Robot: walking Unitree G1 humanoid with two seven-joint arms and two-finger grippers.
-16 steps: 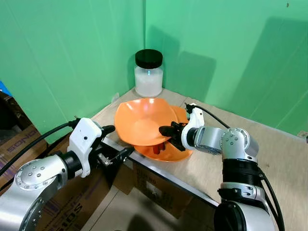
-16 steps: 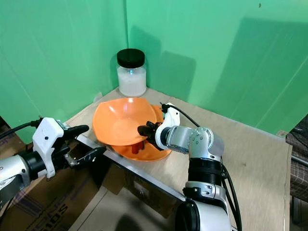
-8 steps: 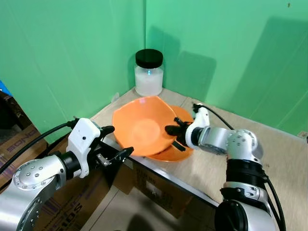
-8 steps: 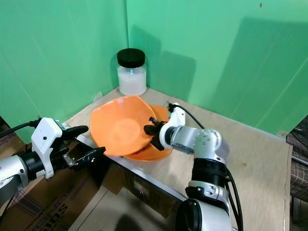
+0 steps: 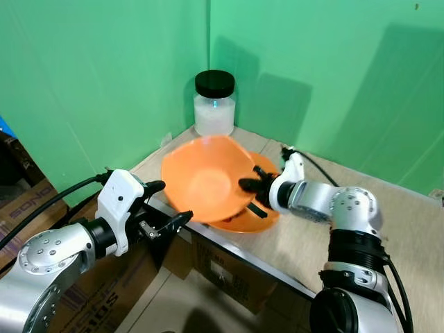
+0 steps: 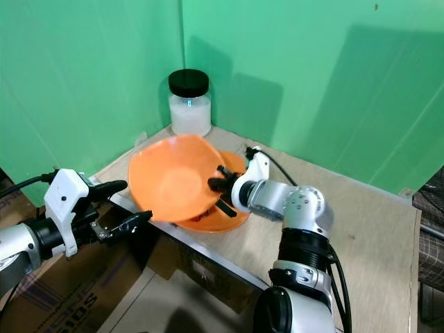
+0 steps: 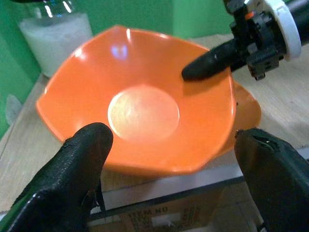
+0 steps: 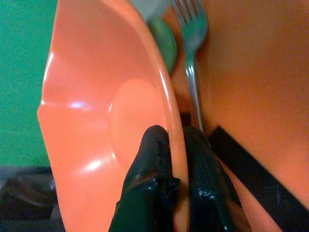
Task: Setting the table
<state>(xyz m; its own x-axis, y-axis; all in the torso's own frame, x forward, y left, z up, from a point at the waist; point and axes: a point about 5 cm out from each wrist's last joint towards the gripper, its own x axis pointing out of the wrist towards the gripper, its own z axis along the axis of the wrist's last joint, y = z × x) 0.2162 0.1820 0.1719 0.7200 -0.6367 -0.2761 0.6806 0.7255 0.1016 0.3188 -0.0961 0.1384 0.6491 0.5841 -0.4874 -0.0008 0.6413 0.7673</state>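
Right gripper (image 5: 251, 192): fingers pinched together on the right-hand rim of the upper orange bowl (image 5: 205, 182), one finger inside, one outside. The bowl is tilted steeply, hollow facing left and toward the near edge, raised off a second orange dish (image 5: 260, 218) lying under it on the wooden table (image 5: 406, 222). In the right wrist view a fork (image 8: 191, 58) lies in that lower dish, just beside the held rim.

Left gripper (image 5: 166, 205): fingers spread wide apart, holding nothing, hanging off the near-left table edge, beside the tilted bowl.

A black-lidded jar (image 5: 214, 105) stands in the far corner.

Risk, as judged: the grip is a thin edge pinch on a smooth, slanted bowl. It could pivot or slip out and drop over the table edge, or drag the fork along.
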